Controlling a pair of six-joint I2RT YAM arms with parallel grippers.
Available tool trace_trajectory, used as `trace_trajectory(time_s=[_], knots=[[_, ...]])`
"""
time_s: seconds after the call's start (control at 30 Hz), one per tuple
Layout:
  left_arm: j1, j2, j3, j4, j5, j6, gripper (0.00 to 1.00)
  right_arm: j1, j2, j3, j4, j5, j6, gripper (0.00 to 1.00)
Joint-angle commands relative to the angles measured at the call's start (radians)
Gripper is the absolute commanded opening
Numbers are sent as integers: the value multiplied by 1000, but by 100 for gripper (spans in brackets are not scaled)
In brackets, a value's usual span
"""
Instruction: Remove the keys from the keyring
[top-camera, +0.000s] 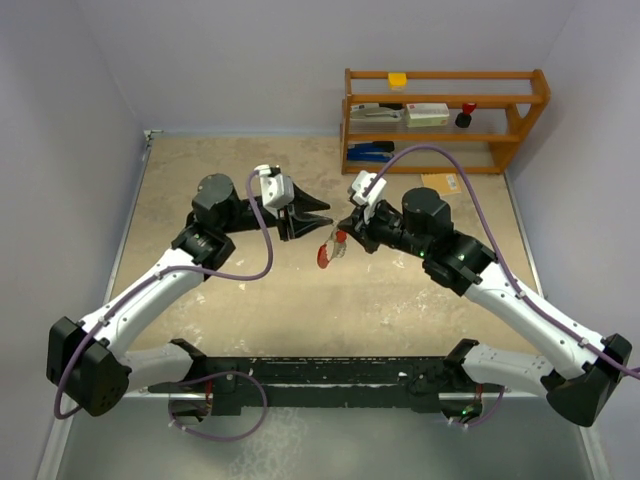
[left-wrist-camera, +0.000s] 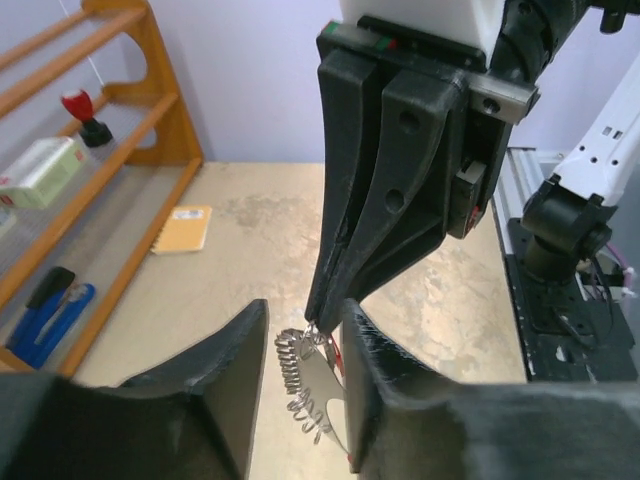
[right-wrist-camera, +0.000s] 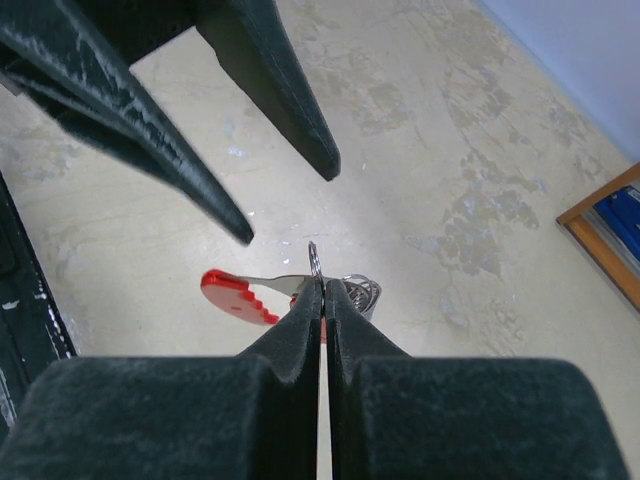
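step: getting a hold, keys not off yet | right gripper (right-wrist-camera: 323, 288) pinched tight on the keyring (top-camera: 325, 252), which hangs in the air just under it | left gripper (left-wrist-camera: 300, 335) slightly open, holding nothing, just beside right gripper | keys too small to pick out | next, i think: left must close on a key and pull away from right gripper
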Motion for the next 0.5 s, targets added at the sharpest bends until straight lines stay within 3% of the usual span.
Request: trace_trajectory(time_s=[0.0, 0.07, 0.13, 0.3, 0.47], knots=[[-7, 9, 28, -20, 48, 23, 43, 0, -33, 2, 51, 5, 1, 0], [-6, 7, 29, -28, 84, 42, 53, 0, -31, 7, 44, 0, -1, 0], [-6, 3, 30, -36, 110, 54, 56, 0, -30, 10, 39, -6, -3, 0], [-6, 1, 35, -58, 187, 92, 50, 0, -31, 12, 42, -40, -2, 0], [-6, 13, 38, -64, 168, 97, 40, 1, -35, 12, 45, -81, 0, 0]])
